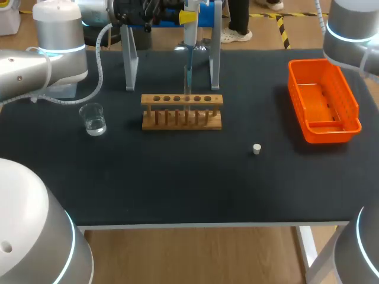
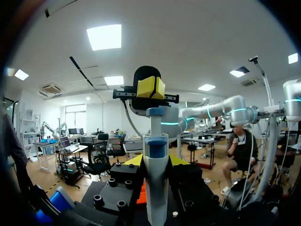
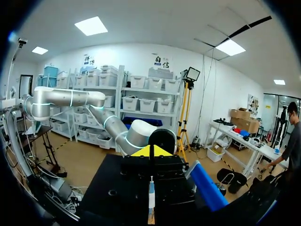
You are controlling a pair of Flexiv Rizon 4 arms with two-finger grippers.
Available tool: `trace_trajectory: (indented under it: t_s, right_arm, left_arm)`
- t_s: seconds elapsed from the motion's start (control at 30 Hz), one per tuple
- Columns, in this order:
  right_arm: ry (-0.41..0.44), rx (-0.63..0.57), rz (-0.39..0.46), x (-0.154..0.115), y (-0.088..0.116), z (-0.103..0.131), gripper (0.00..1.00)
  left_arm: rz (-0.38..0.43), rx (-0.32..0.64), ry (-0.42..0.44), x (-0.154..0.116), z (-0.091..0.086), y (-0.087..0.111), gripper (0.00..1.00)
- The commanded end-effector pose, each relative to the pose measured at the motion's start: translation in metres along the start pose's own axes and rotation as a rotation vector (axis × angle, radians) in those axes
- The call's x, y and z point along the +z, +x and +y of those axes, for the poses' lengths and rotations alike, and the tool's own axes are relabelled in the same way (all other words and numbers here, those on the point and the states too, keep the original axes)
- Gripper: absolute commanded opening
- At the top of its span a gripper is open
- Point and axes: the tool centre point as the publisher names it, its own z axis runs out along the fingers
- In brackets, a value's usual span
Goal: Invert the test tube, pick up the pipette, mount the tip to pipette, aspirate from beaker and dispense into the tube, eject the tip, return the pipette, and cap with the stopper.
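On the matte black table point(image 1: 177, 183), the left gripper point(image 2: 155, 160) was clamped on the white pipette point(image 1: 189, 35). It held it upright over the wooden 6-hole rack point(image 1: 182, 111), I judged for dispensing, though the clear tube was hard to see. The right gripper point(image 3: 150, 151) had its tips pressed together on nothing visible. The glass beaker point(image 1: 93, 119) held clear liquid, and the small pale stopper point(image 1: 256, 149) waited well apart.
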Motion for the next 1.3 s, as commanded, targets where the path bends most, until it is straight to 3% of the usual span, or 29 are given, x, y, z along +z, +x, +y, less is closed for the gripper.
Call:
trace_trajectory:
  t_s: [0.03,0.67,1.3]
  right_arm:
    - [-0.009,0.014,0.014,0.009,-0.003,-0.002,0.0]
    - [-0.027,0.063,0.041,0.032,-0.001,-0.018,0.0]
    - [-0.018,0.09,0.048,0.036,0.003,-0.033,0.0]
  left_arm:
    - [0.005,-0.001,0.0,-0.001,0.0,-0.001,0.0]
    - [0.005,-0.001,0.0,-0.001,0.0,-0.001,0.0]
    - [0.005,-0.001,0.0,-0.001,0.0,-0.001,0.0]
